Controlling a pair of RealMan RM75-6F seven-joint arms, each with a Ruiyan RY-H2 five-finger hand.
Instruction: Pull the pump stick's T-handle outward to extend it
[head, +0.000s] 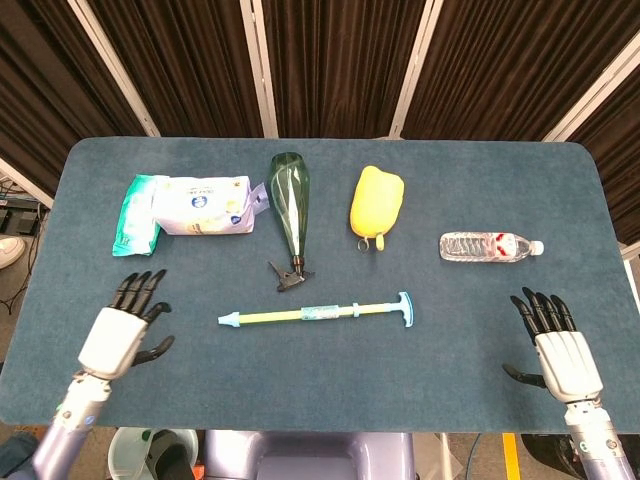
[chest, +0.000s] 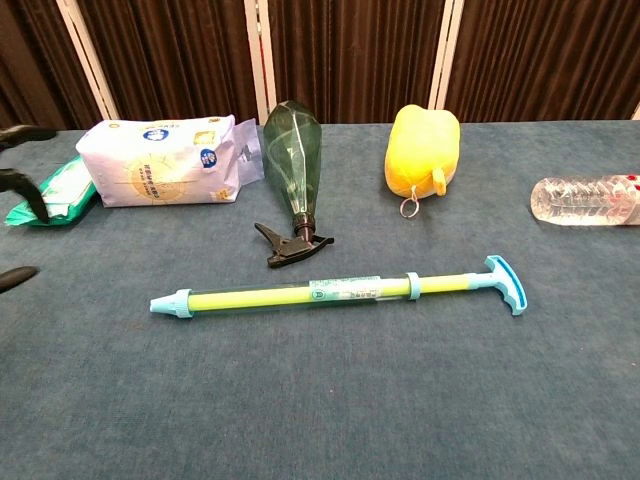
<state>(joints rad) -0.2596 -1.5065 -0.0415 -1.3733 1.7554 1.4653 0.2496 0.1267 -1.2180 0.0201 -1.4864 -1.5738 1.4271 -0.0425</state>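
Observation:
The pump stick (head: 300, 315) (chest: 300, 295) lies flat on the blue table, a yellow-green tube with a light blue cap at its left end. Its blue T-handle (head: 406, 308) (chest: 506, 283) is at the right end, on a short length of rod. My left hand (head: 122, 328) hovers open, fingers spread, to the left of the stick's capped end and apart from it; only its dark fingertips (chest: 18, 188) show at the chest view's left edge. My right hand (head: 558, 345) is open near the table's front right corner, far from the handle.
Behind the stick lie a green spray bottle (head: 290, 208) with a black trigger, a yellow pouch (head: 376, 203), a white wipes pack (head: 200, 205) beside a green packet (head: 135, 215), and a clear water bottle (head: 490, 246) at the right.

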